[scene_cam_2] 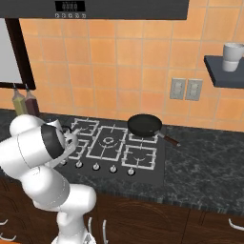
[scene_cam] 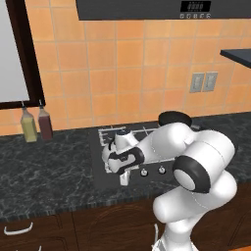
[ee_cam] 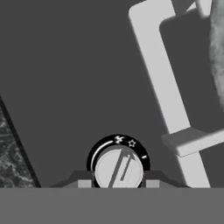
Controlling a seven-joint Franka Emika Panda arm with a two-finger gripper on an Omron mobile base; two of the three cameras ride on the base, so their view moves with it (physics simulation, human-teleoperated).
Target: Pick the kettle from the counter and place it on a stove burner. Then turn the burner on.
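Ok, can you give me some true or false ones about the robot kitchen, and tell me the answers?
1. The black frying pan sits on the cooktop. True.
2. The two bottles stand to the right of the cooktop. False: they stand to its left, by the wall.
3. The hand is at a cooktop knob. True: in the hand view the knob lies between the two finger tips.
4. The white cup stands on the counter. False: it is up on a dark shelf on the wall.
5. The wall behind the cooktop is blue. False: it has orange tiles.
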